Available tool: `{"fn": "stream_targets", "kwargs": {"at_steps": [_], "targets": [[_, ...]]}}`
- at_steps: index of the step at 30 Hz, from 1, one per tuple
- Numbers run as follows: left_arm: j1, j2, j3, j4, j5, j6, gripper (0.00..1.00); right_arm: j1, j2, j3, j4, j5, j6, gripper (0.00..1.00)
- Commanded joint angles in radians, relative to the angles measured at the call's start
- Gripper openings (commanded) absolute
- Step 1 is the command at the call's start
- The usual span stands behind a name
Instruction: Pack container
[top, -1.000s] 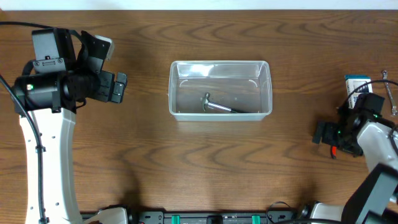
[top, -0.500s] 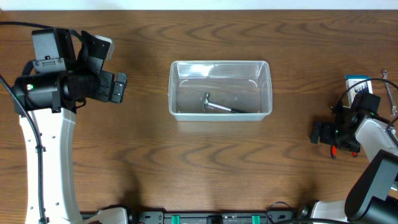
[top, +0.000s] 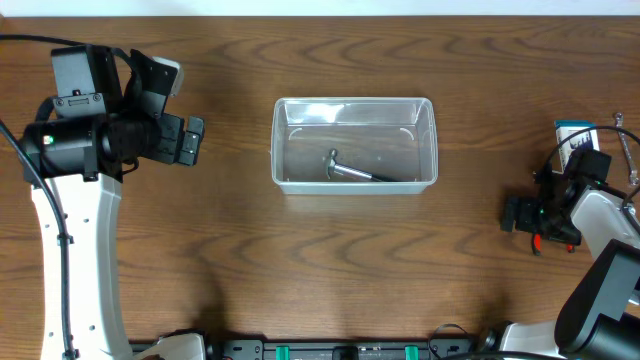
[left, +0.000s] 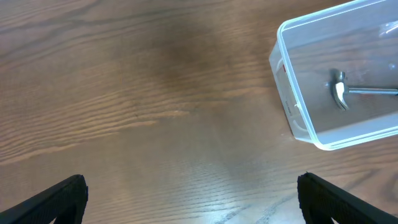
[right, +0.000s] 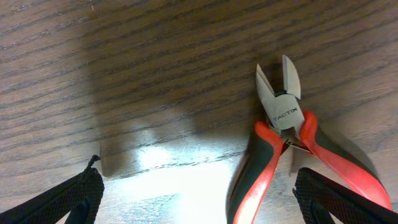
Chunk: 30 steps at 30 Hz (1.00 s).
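The clear plastic container (top: 355, 144) sits at the table's middle with a small metal hammer (top: 352, 170) lying in it; both show in the left wrist view, container (left: 292, 112) and hammer (left: 348, 92). My left gripper (top: 190, 140) is open and empty, to the left of the container. My right gripper (top: 522, 215) is open low over the table at the right edge. Red-handled cutting pliers (right: 287, 140) lie on the wood between its fingers (right: 199, 199), toward the right finger, not gripped. In the overhead view only a red bit of the pliers (top: 538, 240) shows.
A small blue-and-white box (top: 574, 135) lies at the far right edge, with a thin metal tool (top: 626, 150) beside it. Bare wood surrounds the container.
The right gripper shifted slightly left over the pliers a second ago, then held still. The left arm and the container have not moved.
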Motion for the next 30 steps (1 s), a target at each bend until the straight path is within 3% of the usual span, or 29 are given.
{"fn": "stream_targets", "kwargs": {"at_steps": [1, 30], "targets": [[0.006, 0.004, 0.001, 0.002, 0.013, -0.002, 0.98, -0.013, 0.009, 0.001, 0.004, 0.008, 0.004, 0.99], [0.006, 0.004, 0.001, 0.002, 0.013, -0.002, 0.98, -0.028, 0.009, 0.0, 0.003, 0.004, 0.004, 0.99]]}}
